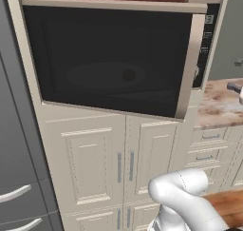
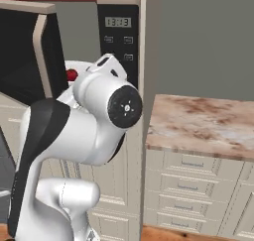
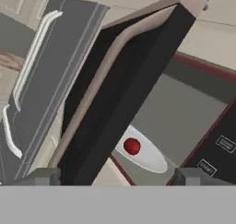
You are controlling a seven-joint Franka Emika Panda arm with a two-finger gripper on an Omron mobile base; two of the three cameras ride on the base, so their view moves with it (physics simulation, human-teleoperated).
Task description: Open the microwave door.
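Observation:
The microwave door [image 1: 109,59], a black glass panel in a thin beige frame, stands partly swung out from the microwave [image 2: 119,36], hinged on its left. Its vertical beige handle [image 1: 190,66] is on the free right edge. In the hand view the door's edge [image 3: 133,80] and handle [image 3: 99,75] run diagonally away from my gripper [image 3: 118,177], which is open; its fingertips [image 3: 44,176] stand wide apart on either side of the door's lower edge, holding nothing. Behind the door the grey interior [image 3: 184,117] shows a white plate [image 3: 147,156] with a small red thing [image 3: 132,146].
Cream panelled cabinet doors [image 1: 90,158] fill the wall below the microwave. A marbled counter [image 2: 208,121] over drawers [image 2: 191,173] lies to the right. A dark grey unit with curved pale handles [image 1: 16,193] stands to the left. My own arm [image 2: 74,131] blocks much of the right base view.

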